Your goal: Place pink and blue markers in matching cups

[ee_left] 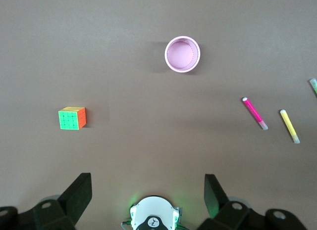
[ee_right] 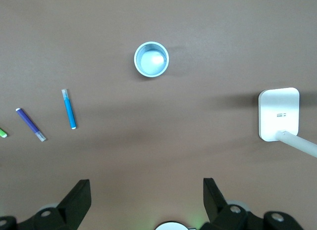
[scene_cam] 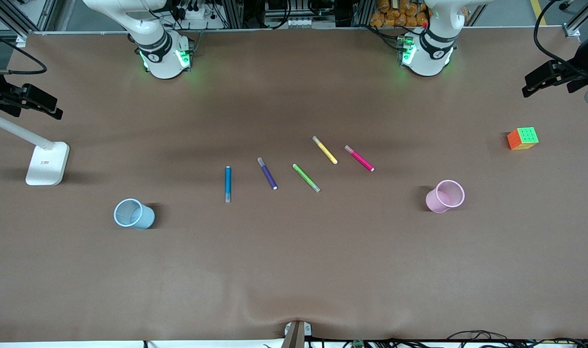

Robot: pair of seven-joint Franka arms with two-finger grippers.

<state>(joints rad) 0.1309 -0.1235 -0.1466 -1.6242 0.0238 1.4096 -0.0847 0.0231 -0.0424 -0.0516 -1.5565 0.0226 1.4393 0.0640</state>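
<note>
The pink marker [scene_cam: 359,158] lies flat mid-table, toward the left arm's end of a row of pens; it also shows in the left wrist view [ee_left: 254,113]. The blue marker [scene_cam: 227,183] lies at the row's other end and shows in the right wrist view [ee_right: 69,109]. The pink cup [scene_cam: 445,196] stands upright toward the left arm's end. The blue cup [scene_cam: 133,213] stands upright toward the right arm's end. My left gripper [ee_left: 147,183] is open and empty, high up and out to the side of its own base. My right gripper [ee_right: 146,187] is open and empty, high up and out to the side of its base. Both grippers show in the front view.
A purple pen [scene_cam: 267,173], a green pen [scene_cam: 306,178] and a yellow pen [scene_cam: 325,150] lie between the two markers. A coloured puzzle cube [scene_cam: 522,138] sits near the left arm's end. A white lamp base [scene_cam: 47,163] stands at the right arm's end.
</note>
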